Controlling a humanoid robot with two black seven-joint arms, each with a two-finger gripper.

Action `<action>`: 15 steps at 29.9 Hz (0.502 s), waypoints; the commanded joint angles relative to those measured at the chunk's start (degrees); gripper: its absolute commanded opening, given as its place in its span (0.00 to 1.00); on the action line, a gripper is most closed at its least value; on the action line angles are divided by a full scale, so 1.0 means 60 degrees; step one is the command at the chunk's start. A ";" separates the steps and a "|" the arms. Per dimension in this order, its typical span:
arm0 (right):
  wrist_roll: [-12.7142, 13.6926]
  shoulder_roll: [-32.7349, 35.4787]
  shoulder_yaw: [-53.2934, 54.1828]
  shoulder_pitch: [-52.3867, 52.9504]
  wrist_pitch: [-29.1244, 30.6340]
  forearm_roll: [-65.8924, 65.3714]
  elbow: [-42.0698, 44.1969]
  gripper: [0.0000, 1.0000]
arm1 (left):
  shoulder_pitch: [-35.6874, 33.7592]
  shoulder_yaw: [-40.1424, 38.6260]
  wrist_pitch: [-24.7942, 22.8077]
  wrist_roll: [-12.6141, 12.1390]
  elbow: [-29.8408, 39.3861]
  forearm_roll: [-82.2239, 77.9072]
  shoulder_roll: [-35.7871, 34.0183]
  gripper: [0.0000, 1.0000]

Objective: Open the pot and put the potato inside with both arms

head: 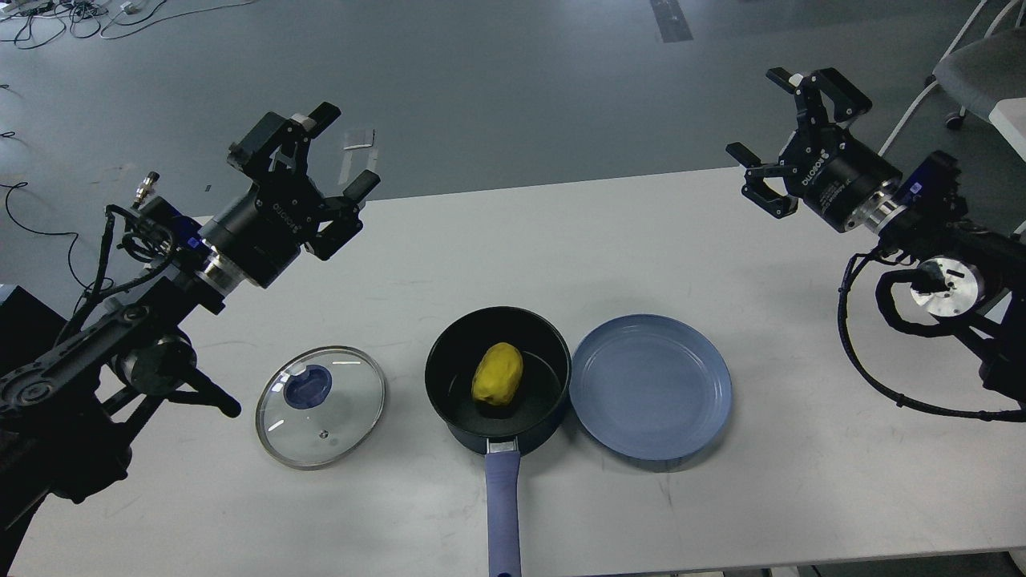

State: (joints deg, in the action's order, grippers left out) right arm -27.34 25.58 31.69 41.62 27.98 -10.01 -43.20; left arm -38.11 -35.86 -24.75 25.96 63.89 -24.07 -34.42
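The dark navy pot (461, 365) stands open at the table's front middle, its blue-purple handle (502, 513) pointing toward me. The yellow potato (497, 374) lies inside it. The glass lid (321, 405) with its blue knob lies flat on the table left of the pot. My left gripper (346, 152) is open and empty, raised over the table's far left. My right gripper (763, 114) is open and empty, raised over the far right.
A flat blue plate (651, 386) lies right next to the pot on its right. The white table (801, 497) ends at the far edge behind both grippers; grey floor lies beyond. A chair (974, 68) stands at the far right.
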 commanded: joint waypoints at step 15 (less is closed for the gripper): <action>-0.0109 -0.1084 -0.0038 -0.1033 0.0003 -0.0046 0.0052 0.99 | 0.0829 -0.0673 0.0038 -0.0196 -0.0937 0.0203 0.0726 0.98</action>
State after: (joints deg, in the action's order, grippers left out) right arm -28.02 19.17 31.49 35.65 28.00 -10.28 -42.89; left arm -33.60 -39.84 -24.62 24.79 58.27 -22.88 -30.16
